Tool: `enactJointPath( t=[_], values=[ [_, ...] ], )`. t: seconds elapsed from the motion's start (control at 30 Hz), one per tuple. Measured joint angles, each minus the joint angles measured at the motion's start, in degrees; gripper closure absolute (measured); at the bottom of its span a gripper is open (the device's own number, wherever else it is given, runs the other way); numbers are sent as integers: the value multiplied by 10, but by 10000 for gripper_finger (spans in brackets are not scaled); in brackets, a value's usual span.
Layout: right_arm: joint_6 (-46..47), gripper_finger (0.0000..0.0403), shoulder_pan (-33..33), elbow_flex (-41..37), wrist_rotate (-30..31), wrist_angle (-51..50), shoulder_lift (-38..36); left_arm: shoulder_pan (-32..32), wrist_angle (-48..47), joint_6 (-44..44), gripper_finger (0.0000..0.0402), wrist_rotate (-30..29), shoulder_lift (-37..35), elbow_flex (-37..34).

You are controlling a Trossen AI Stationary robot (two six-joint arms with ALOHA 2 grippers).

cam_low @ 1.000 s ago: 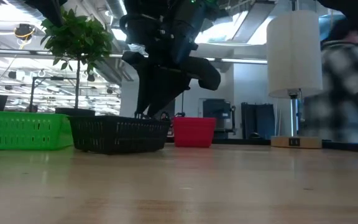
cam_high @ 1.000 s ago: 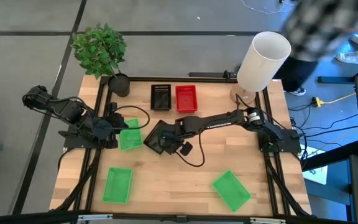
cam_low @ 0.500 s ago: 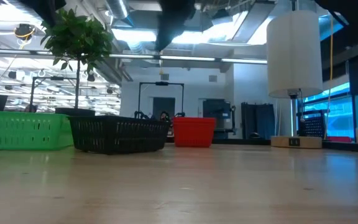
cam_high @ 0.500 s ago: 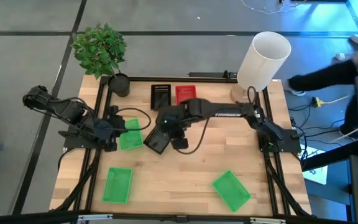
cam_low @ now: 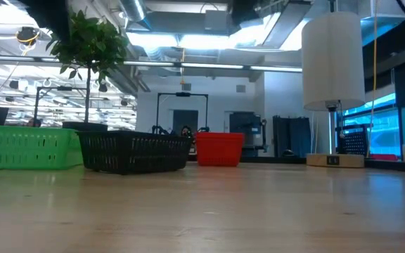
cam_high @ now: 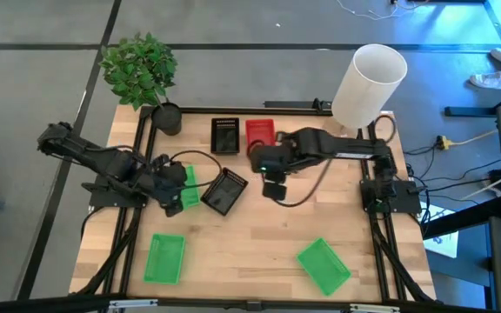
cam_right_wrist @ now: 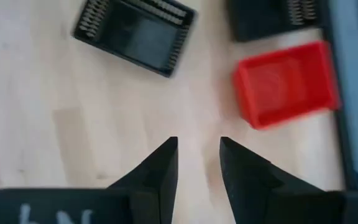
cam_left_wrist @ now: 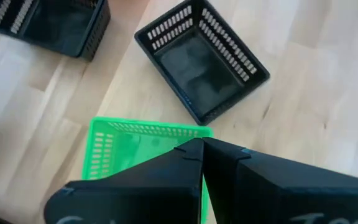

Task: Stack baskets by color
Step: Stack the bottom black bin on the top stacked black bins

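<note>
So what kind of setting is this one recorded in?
Probably a robotics lab or workshop in an open industrial space. The low view shows exposed ceiling ducts and equipment racks behind a wooden table, whose potted plant and white lamp look like props.

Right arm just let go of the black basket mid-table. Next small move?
Probably keep backing the open right gripper up and clear while the left gripper moves in toward the loose black basket; it lies skewed and unstacked. The shut left gripper hovers over a green basket.

The wooden table (cam_high: 259,243) carries green, black and red baskets (cam_high: 164,258), a plant pot (cam_high: 168,117) and lamp (cam_high: 368,83).
</note>
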Motion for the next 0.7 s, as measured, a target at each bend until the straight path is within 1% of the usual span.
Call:
enactJointPath(
  t=[0.1,0.23,0.3,0.4,0.5,0.6,0.7],
  values=[
    [29,285,15,-1,48,-6,-25,12,4,-40,401,1,17,0],
    [57,285,29,-25,70,1,-62,26,20,-70,401,9,38,0],
    [76,285,37,-57,90,1,-80,34,32,-72,401,30,48,0],
    [106,285,45,-135,121,12,-116,44,53,-72,401,62,64,0],
    [131,285,48,-237,121,57,-173,53,68,-72,401,76,81,0],
    [138,285,48,-340,118,142,-238,61,72,-71,401,76,97,0],
    [140,285,47,-424,103,232,-305,73,74,-71,401,76,108,0]
  ],
)
